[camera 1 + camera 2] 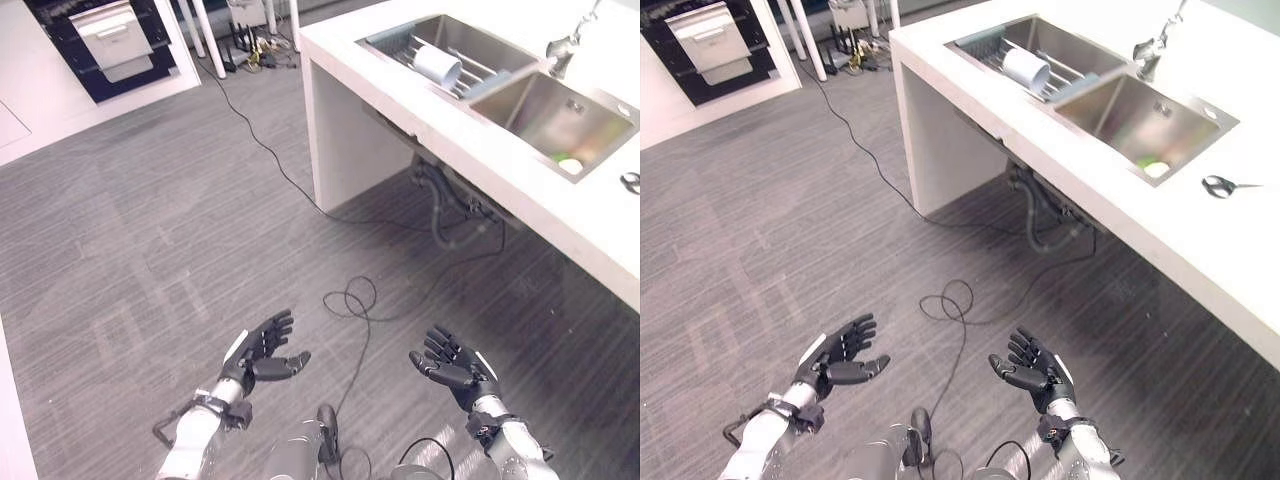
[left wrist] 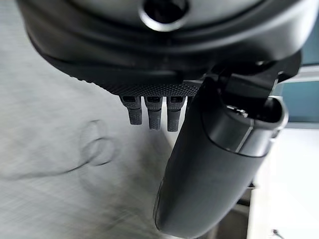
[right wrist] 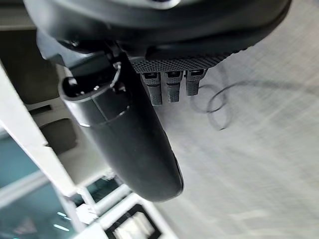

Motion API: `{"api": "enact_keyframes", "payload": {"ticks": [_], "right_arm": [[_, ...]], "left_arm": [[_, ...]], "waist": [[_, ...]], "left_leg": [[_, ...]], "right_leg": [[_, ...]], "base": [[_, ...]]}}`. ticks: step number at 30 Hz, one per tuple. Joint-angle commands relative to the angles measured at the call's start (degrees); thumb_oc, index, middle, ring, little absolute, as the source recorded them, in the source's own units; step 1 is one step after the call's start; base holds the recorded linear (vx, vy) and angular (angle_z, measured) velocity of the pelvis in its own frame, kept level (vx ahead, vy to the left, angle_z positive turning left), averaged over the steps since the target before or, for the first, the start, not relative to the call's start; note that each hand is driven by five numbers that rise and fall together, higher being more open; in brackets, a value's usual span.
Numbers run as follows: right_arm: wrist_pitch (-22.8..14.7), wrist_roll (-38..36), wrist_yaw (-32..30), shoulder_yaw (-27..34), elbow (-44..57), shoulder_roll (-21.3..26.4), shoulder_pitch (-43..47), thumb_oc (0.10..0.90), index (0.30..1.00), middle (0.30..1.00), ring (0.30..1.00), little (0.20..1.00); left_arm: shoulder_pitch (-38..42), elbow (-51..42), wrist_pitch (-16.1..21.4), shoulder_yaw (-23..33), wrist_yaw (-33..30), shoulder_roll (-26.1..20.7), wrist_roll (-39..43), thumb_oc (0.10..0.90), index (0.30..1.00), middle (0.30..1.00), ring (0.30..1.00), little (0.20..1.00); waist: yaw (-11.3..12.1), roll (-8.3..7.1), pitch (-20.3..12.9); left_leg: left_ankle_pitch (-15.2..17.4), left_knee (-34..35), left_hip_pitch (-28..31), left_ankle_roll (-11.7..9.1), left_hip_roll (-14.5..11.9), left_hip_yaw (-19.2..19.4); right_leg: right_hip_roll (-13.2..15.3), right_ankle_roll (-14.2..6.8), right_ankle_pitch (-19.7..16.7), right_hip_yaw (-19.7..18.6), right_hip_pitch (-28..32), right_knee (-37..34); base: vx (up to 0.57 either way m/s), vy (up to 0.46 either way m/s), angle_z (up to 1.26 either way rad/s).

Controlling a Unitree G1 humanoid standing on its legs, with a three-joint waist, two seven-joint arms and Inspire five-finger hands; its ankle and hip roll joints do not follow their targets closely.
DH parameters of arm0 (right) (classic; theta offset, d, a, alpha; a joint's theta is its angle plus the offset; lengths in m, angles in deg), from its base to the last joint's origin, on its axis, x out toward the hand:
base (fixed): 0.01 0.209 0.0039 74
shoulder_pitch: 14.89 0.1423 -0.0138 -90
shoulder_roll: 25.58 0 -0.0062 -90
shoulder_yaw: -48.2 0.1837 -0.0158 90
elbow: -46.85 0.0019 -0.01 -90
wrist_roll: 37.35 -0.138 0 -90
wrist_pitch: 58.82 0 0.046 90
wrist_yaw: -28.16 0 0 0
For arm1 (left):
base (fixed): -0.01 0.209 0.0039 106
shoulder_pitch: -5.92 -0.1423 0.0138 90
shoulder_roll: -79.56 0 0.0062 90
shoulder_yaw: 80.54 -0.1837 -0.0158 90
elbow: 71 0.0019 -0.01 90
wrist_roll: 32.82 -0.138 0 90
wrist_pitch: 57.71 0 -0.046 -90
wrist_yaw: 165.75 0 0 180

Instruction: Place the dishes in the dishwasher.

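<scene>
While both hands hover low over the grey floor (image 1: 150, 250), the left hand (image 1: 262, 352) and right hand (image 1: 452, 367) hold nothing, fingers relaxed and spread. Well apart from them, a white cup (image 1: 438, 63) lies on its side on the rack in the left sink basin (image 1: 400, 40); a pair of scissors rests on the white counter (image 1: 1200, 240).

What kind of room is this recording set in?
Most likely a kitchen: a white counter holds a double stainless steel sink with a white cup on its rack, and a built-in black oven stands across the grey floor.
</scene>
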State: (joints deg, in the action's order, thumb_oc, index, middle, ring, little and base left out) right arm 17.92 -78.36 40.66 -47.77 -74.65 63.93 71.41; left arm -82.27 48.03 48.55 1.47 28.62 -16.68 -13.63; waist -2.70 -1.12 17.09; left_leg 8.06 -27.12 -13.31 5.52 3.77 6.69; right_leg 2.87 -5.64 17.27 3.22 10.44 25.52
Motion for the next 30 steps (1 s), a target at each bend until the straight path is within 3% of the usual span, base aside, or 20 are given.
{"api": "enact_keyframes", "payload": {"ticks": [1, 2, 3, 5, 6, 8, 10, 12, 15, 17, 19, 22, 23, 25, 27, 28, 29, 30], "right_arm": [[-3.8, 0.6, 0.5, 0.6, 5.4, 2.3, 1.4, 0.8, 0.9, 0.9, 0.9, 0.9], [-3.5, 0.4, 0.6, 0.2, 4.9, 1.9, 1.6, 0.8, 0.9, 0.9, 0.9, 0.9], [-4.1, 1.0, 1.6, -0.8, 4.1, 1.7, 1.9, 0.8, 0.9, 0.9, 0.9, 0.9], [-4.9, 3.0, 1.8, -0.9, 4.6, 2.2, 1.0, 0.8, 0.9, 0.9, 0.9, 0.9], [-4.9, 3.0, 1.7, -0.8, 4.8, 2.2, 0.9, 0.8, 0.9, 0.9, 0.9, 0.9], [-3.5, 1.7, 3.0, 0.3, 6.2, 3.2, -0.1, 0.8, 0.9, 0.9, 0.9, 0.9], [-3.3, 2.1, 4.9, 0.4, 6.2, 3.6, 0.0, 0.8, 0.9, 0.9, 0.9, 0.9], [-3.5, 2.6, 5.6, 0.4, 5.7, 3.7, 0.4, 0.8, 0.9, 0.9, 0.9, 0.9], [-3.5, 2.3, 3.6, 0.2, 5.8, 3.9, 1.3, 0.8, 0.9, 0.9, 0.9, 0.9], [-3.5, 2.9, 2.8, -1.0, 6.3, 4.1, 1.9, 0.8, 0.9, 0.9, 0.9, 0.9], [-3.1, 3.4, 1.7, -1.9, 6.6, 4.6, 2.3, 0.8, 0.9, 0.9, 0.9, 0.9], [-4.1, 3.3, 0.7, -2.3, 5.4, 6.1, 2.6, 0.8, 0.9, 0.9, 0.9, 0.9], [-4.4, 3.4, 0.6, -2.1, 5.1, 6.2, 2.5, 0.8, 0.9, 0.9, 0.9, 0.9], [-5.3, 3.5, 0.3, -1.7, 4.5, 6.4, 2.2, 0.8, 0.9, 0.9, 0.9, 0.9], [-5.2, 4.2, -0.2, -1.5, 4.3, 6.4, 2.2, 0.8, 0.9, 0.9, 0.9, 0.9], [-5.1, 4.4, -0.4, -1.5, 4.4, 6.4, 2.2, 0.8, 0.9, 0.9, 0.9, 0.9], [-4.8, 4.6, -0.8, -1.7, 4.3, 6.6, 2.2, 0.8, 0.9, 0.9, 0.9, 0.9], [-4.4, 4.7, -1.1, -1.9, 4.1, 6.7, 2.3, 0.8, 0.9, 0.9, 0.9, 0.9]], "left_arm": [[0.1, -6.3, 2.3, -3.7, -0.6, -1.6, -2.0, 0.8, 0.9, 0.9, 0.9, 0.9], [0.4, -6.3, 2.0, -4.1, -1.8, -1.6, -2.2, 0.8, 0.9, 0.9, 0.9, 0.9], [0.7, -6.6, 2.2, -4.7, -2.6, -1.7, -0.7, 0.8, 0.9, 0.9, 0.9, 0.9], [0.7, -7.4, 2.0, -4.5, -2.0, -1.7, 0.7, 0.8, 0.9, 0.9, 0.9, 0.9], [0.7, -7.5, 1.9, -4.4, -1.9, -1.6, 0.7, 0.8, 0.9, 0.9, 0.9, 0.9], [0.8, -6.7, 2.6, -4.2, -1.8, -1.4, -0.3, 0.8, 0.9, 0.9, 0.9, 0.9], [0.1, -6.0, 3.9, -4.0, -2.3, -1.3, -0.3, 0.8, 0.9, 0.9, 0.9, 0.9], [-0.4, -5.9, 4.5, -3.9, -2.7, -1.3, 0.0, 0.8, 0.9, 0.9, 0.9, 0.9], [0.1, -5.1, 3.8, -4.2, -3.6, -0.4, 0.4, 0.8, 0.9, 0.9, 0.9, 0.9], [-0.2, -4.7, 4.0, -4.6, -4.2, 0.3, -0.4, 0.8, 0.9, 0.9, 0.9, 0.9], [-0.6, -4.5, 4.3, -5.2, -4.6, 0.9, -0.4, 0.8, 0.9, 0.9, 0.9, 0.9], [-1.1, -5.0, 5.2, -5.1, -3.1, 1.5, 0.2, 0.8, 0.9, 0.9, 0.9, 0.9], [-1.2, -5.1, 5.3, -4.9, -2.5, 1.5, 0.0, 0.8, 0.9, 0.9, 0.9, 0.9], [-1.3, -5.2, 5.5, -4.6, -1.3, 1.5, 0.4, 0.8, 0.9, 0.9, 0.9, 0.9], [-1.4, -5.6, 5.7, -4.4, -0.5, 0.9, 1.2, 0.8, 0.9, 0.9, 0.9, 0.9], [-1.4, -5.7, 5.7, -4.4, -0.5, 0.8, 1.4, 0.8, 0.9, 0.9, 0.9, 0.9], [-1.5, -6.0, 5.6, -4.3, -0.6, 0.6, 1.7, 0.8, 0.9, 0.9, 0.9, 0.9], [-1.7, -6.2, 5.6, -4.2, -0.6, 0.6, 1.9, 0.8, 0.9, 0.9, 0.9, 0.9]], "waist": [[1.0, 3.18, -4.8], [0.9, 3.64, -4.7], [0.2, 4.04, -3.8], [-1.3, 4.69, -3.0], [-1.6, 4.91, -3.0], [-3.7, 4.19, -2.3], [-4.5, 3.06, -1.6], [-4.4, 2.96, -1.5], [-4.4, 2.58, -2.3], [-4.5, 2.52, -2.6], [-4.2, 1.7, -3.1], [-2.7, 0.8, -2.3], [-2.5, 0.89, -2.2], [-2.0, 1.06, -2.0], [-1.6, 1.24, -1.9], [-1.5, 1.32, -1.8], [-1.0, 1.59, -1.5], [-0.5, 2.45, -1.4]], "left_leg": [[1.5, 9.9, 1.1, -1.0, -0.3, -4.2], [2.0, 9.9, 2.1, -0.6, -0.2, -4.3], [3.0, 9.9, 4.5, -0.1, 0.2, -4.5], [3.9, 9.9, 7.0, -0.4, 0.7, -5.8], [3.9, 9.9, 7.1, -0.5, 0.6, -6.1], [6.0, 9.9, 9.8, -1.0, 0.8, -6.5], [8.3, 9.9, 12.1, -1.1, 1.5, -5.8], [9.2, 9.9, 12.5, -1.3, 1.1, -5.4], [8.8, 9.9, 12.9, -1.6, 0.6, -5.5], [8.8, 9.9, 16.5, -2.5, -0.4, -4.7], [2.8, 9.9, 20.8, -4.6, -0.8, -3.5], [-3.5, -11.1, 11.3, -6.9, -0.6, -4.2], [-3.9, -13.0, 9.4, -6.9, -0.8, -4.2], [-3.5, -9.5, 6.9, -6.0, -1.2, -3.5], [-3.2, 2.0, 7.9, -5.6, -1.9, -2.8], [-3.5, 4.1, 7.9, -5.8, -2.0, -3.2], [-4.5, 9.9, 7.4, -6.4, -2.0, -5.0], [-3.8, 9.9, 4.2, -7.1, -2.6, -7.4]], "right_leg": [[-5.2, -4.6, -17.0, -1.3, -8.4, 17.5], [-4.7, -4.7, -17.5, 0.0, -11.4, 20.5], [-4.1, -3.5, -15.6, 2.0, -16.1, 21.0], [-4.2, -1.2, -12.0, 4.1, -18.6, 13.5], [-4.3, -0.9, -12.0, 4.3, -18.7, 12.0], [-1.6, 0.0, -12.7, 6.0, -19.9, -8.3], [1.2, -1.9, -15.1, 5.9, -24.3, -8.3], [1.4, -2.0, -15.1, 6.3, -24.9, -8.3], [0.9, -1.3, -14.2, 5.9, -23.9, -8.3], [0.5, 0.0, -12.8, 6.4, -21.9, -8.3], [0.8, 1.6, -10.7, 5.3, -20.3, -8.3], [1.0, 4.3, -8.5, 4.3, -16.2, -8.3], [0.9, 4.6, -8.1, 4.2, -15.6, -8.3], [0.5, 4.9, -7.1, 4.1, -13.9, -8.3], [0.1, 4.5, -6.0, 3.5, -12.9, -8.3], [-0.1, 4.5, -5.7, 3.3, -12.6, -8.3], [-0.9, 4.2, -4.9, 2.3, -11.5, -8.3], [-2.2, 4.0, -4.2, 1.4, -10.8, -8.3]], "base": [[0.18, 0.2, 0.14], [0.22, 0.183, -0.01], [0.3, 0.2, -0.23], [0.27, 0.091, -0.34], [0.23, -0.012, -0.09], [0.34, -0.096, 0.22], [0.28, -0.104, 0.36], [0.24, -0.11, 0.13], [0.36, -0.183, -0.02], [0.42, -0.156, 0.44], [0.27, -0.098, -0.12], [0.21, -0.086, -0.23], [0.22, -0.038, -0.27], [0.24, 0.045, -0.14], [0.25, 0.134, -0.18], [0.23, 0.16, -0.4], [0.23, 0.188, -0.48], [0.29, 0.227, -0.42]]}}
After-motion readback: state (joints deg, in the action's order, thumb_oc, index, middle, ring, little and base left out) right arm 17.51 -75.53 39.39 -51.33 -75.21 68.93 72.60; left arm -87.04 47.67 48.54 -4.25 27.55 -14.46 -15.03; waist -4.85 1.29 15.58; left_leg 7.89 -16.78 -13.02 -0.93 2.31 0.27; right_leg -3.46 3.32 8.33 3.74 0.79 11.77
